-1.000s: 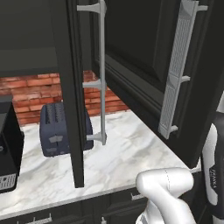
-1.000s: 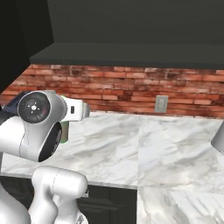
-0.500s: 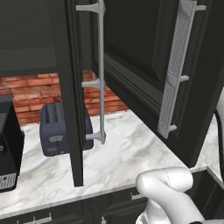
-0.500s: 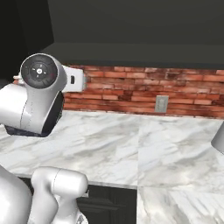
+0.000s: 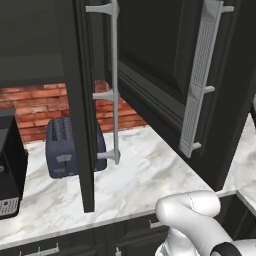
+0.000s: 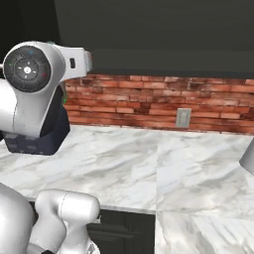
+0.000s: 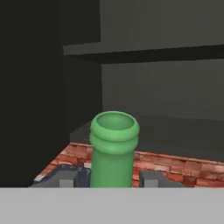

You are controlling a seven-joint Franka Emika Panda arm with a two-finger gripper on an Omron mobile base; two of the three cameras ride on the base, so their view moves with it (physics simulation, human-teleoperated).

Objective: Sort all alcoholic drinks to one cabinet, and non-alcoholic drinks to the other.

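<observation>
The green bottle (image 7: 113,148) stands upright between the gripper's (image 7: 107,178) two dark fingertips (image 7: 65,179), its open ringed mouth toward the camera; the jaws look clamped on its neck, one tip at each side. It is held in the air, level with the lower edge of an open cabinet (image 7: 144,83), whose dark floor and one shelf (image 7: 148,54) lie just ahead and slightly above.

The step in hand seems to be carrying this alcoholic drink into the cabinet. To do it well, lift a little more so the bottle's base clears the front lip, then move straight in, keeping it upright and away from the dark side wall (image 7: 30,87) on the hand view's left.

Below, the brick wall (image 6: 163,101) and marble worktop (image 6: 149,163) run past. The opened doors (image 5: 80,100) hang over the worktop near a blue toaster (image 5: 62,147); keep the arm clear of their edges.
</observation>
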